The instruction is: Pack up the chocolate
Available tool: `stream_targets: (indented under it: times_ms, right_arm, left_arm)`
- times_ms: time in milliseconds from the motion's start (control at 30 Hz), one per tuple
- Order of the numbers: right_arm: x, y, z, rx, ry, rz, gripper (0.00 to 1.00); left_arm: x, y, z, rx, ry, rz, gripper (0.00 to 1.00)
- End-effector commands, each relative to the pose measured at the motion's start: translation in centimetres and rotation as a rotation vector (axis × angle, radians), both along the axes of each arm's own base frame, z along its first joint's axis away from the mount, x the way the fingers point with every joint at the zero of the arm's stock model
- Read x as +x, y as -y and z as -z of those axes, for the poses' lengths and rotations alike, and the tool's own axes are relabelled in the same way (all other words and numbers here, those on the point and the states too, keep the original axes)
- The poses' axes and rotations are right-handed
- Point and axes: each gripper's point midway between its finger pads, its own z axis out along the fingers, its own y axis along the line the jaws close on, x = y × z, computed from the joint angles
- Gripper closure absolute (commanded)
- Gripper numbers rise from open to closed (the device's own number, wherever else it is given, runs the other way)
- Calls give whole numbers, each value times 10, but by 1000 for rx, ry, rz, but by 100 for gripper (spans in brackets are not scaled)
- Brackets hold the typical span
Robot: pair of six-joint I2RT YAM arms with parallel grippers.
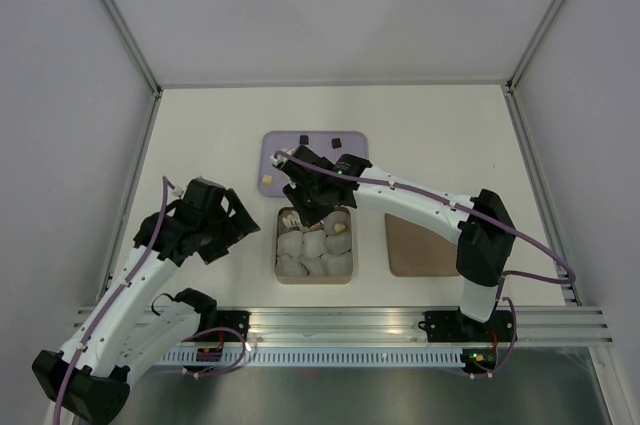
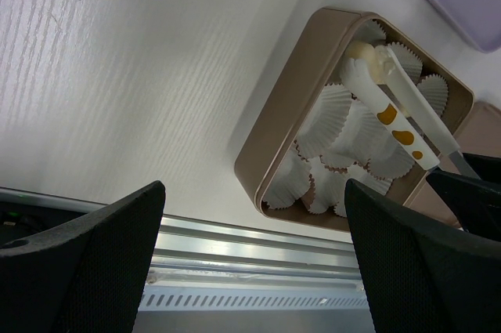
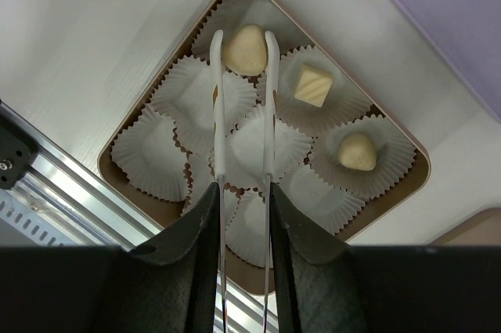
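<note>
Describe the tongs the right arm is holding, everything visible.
White plastic-looking tongs, two slim arms running nearly parallel, with orange-yellow spots visible in the left wrist view. The right end effector is clamped on their rear. The tips pinch a rounded cream chocolate over a paper cup in a corner of the tan box.

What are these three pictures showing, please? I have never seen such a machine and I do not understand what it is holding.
Two robot arms stand at the near edge of a white table. One picture looks down from above; the other two come from small cameras on each arm's wrist.

On the table lies a brown box filled with white paper cups, a lilac tray with small chocolate pieces, and a flat brown lid.

The right gripper holds white tongs, and the tongs pinch a pale chocolate over a cup in the box. Two more pale chocolates already sit in cups. The left gripper is open and holds nothing.
</note>
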Motion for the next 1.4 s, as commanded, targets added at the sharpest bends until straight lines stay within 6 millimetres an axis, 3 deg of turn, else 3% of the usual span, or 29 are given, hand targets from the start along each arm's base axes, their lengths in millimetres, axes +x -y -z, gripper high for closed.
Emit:
stream_targets:
  times_ms: [0, 367, 700, 767, 1133, 1367]
  right_arm:
    - [-3, -3, 0, 9, 13, -10, 83]
    - [11, -19, 7, 31, 42, 13, 82]
    - [12, -5, 22, -42, 45, 37, 75]
    - [12, -6, 18, -33, 51, 32, 69]
    - [16, -13, -5, 9, 67, 42, 56]
    - [19, -15, -28, 49, 98, 58, 60]
  left_arm:
    - [2, 0, -1, -12, 16, -17, 1]
    - [2, 0, 1, -12, 7, -28, 0]
    - [1, 0, 3, -12, 2, -30, 0]
    - [1, 0, 4, -14, -1, -33, 0]
    - [3, 1, 3, -16, -1, -32, 0]
    - [4, 1, 1, -20, 6, -35, 0]
